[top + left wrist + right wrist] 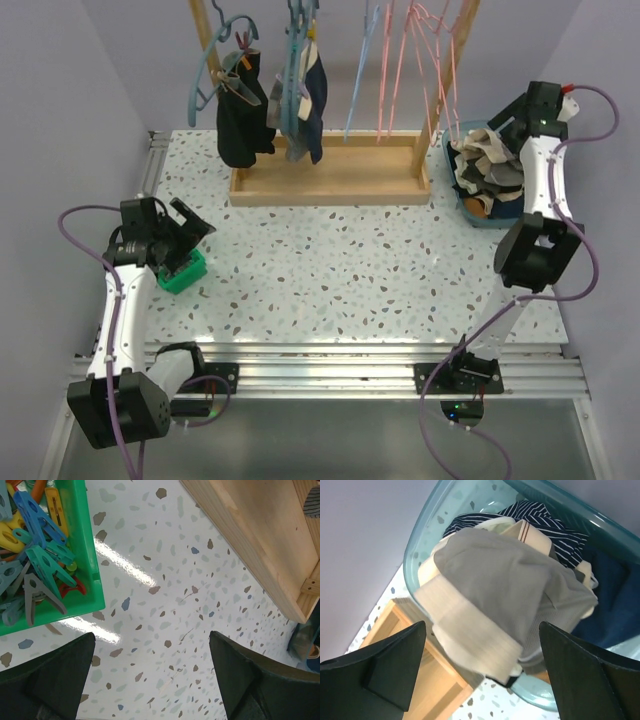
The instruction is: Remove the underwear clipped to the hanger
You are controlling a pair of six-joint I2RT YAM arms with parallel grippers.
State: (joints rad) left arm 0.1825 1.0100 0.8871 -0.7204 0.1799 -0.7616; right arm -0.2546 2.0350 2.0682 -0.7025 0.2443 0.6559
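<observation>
Black underwear (242,125) hangs clipped to a teal hanger (222,60) at the left of the wooden rack (330,178). Dark blue underwear (310,100) hangs on a blue hanger (293,60) beside it. My left gripper (192,232) is open and empty, low over the table next to the green peg bin (183,272); its jaws stand wide apart in the left wrist view (150,680). My right gripper (497,125) is open and empty above the teal basket (478,212); in the right wrist view (482,672) a grey and cream garment (500,590) lies just below it.
The green bin (92,555) holds several coloured clothes pegs (35,545). Empty blue and pink hangers (405,60) hang at the right of the rack. The basket (427,530) is piled with clothes, including a striped piece (540,520). The rack's wooden base (260,545) lies ahead of the left gripper.
</observation>
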